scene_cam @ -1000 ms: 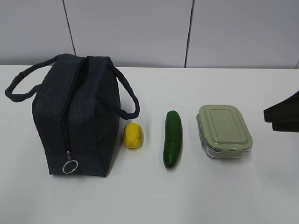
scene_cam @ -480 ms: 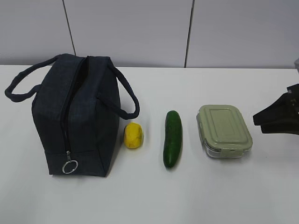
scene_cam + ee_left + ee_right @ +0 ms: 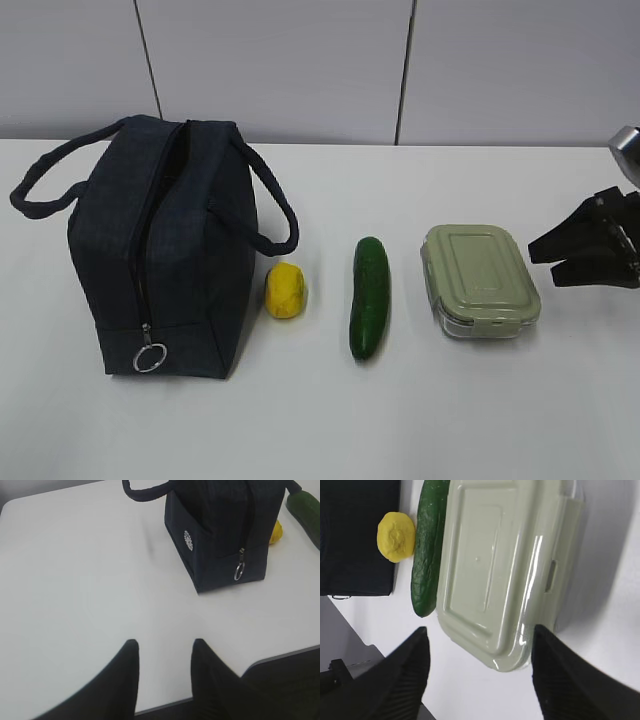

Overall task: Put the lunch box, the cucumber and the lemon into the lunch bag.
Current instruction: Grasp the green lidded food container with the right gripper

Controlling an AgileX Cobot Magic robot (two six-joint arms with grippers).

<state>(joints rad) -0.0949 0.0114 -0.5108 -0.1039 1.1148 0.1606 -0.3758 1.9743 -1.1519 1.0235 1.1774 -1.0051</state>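
The navy lunch bag (image 3: 165, 250) stands at the left, its zipper run open with the ring pull (image 3: 151, 357) low at the front. To its right lie the yellow lemon (image 3: 286, 290), the dark green cucumber (image 3: 369, 297) and the lunch box (image 3: 480, 280) with its sage-green lid. My right gripper (image 3: 542, 261) hovers open just right of the lunch box. In the right wrist view the right gripper (image 3: 480, 630) has its fingers spread about as wide as the box (image 3: 505, 565), short of its near end. My left gripper (image 3: 165, 642) is open and empty over bare table, well short of the bag (image 3: 220, 530).
The white table (image 3: 320, 420) meets a grey panelled wall at the back. The bag's two loop handles (image 3: 275, 205) hang out to either side. The left wrist view shows the table's near edge (image 3: 280, 655) close under the left gripper.
My right gripper has come in from the right edge toward the lunch box, and its jaws have spread wider. The objects on the table have not moved.
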